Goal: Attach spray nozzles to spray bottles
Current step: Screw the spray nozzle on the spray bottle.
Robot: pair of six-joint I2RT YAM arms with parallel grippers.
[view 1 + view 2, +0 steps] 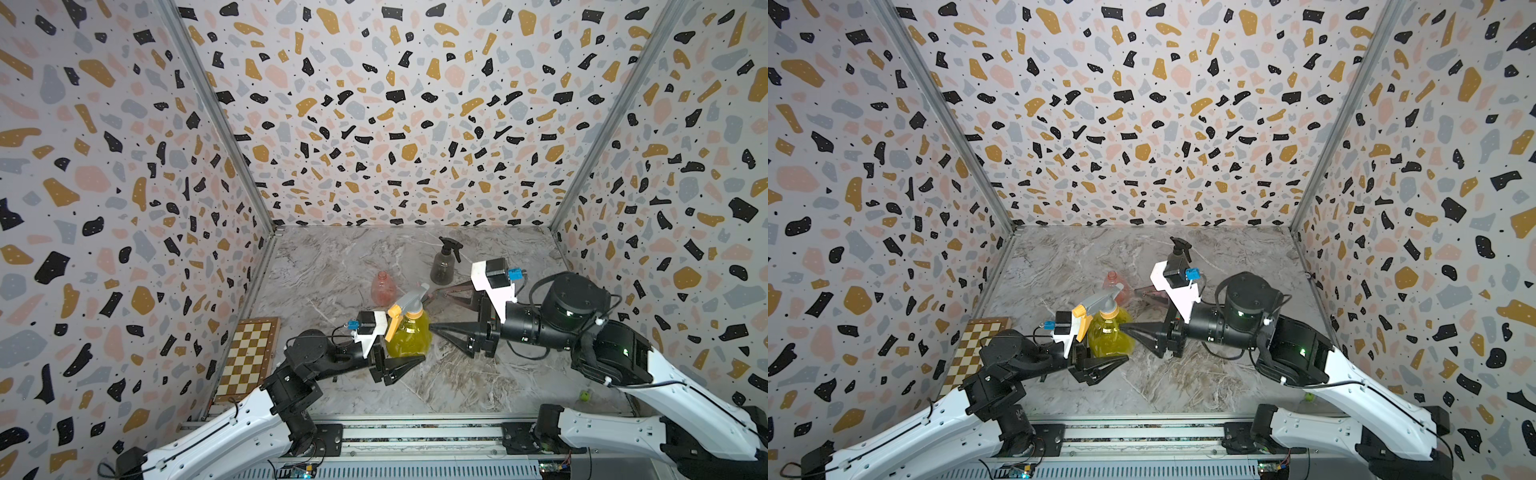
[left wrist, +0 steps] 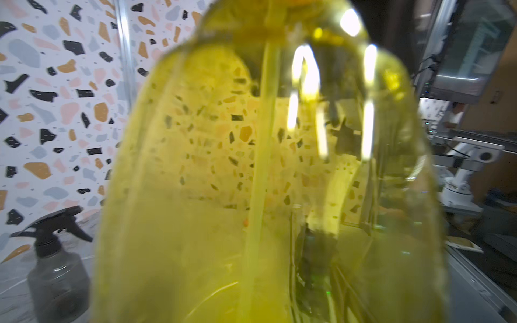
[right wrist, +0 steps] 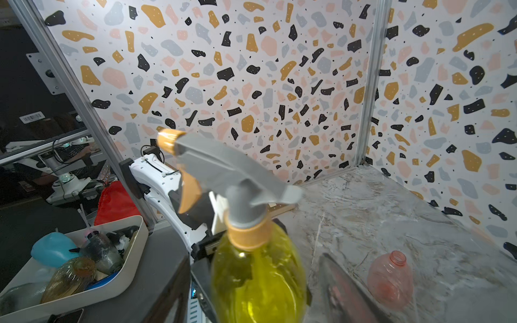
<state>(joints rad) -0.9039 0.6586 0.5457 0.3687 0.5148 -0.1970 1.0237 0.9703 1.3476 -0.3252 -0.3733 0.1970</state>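
With the yellow bottle (image 1: 409, 332) clamped upright near the front middle of the table (image 1: 457, 386) by the left gripper (image 1: 409, 353) and the grey nozzle (image 1: 409, 302) seated on its neck, the right gripper (image 1: 435, 311) (jaws spread, just beside the bottle) is best drawn straight back, so that nothing is knocked askew.

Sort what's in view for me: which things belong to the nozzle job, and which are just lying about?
Job:
- yellow bottle, grey-orange nozzle on it
- grey bottle, black nozzle on it
- pink bottle, neck bare

Lying about:
- chessboard by the left wall
- small green bit, front right
- tray of bottles outside the cell
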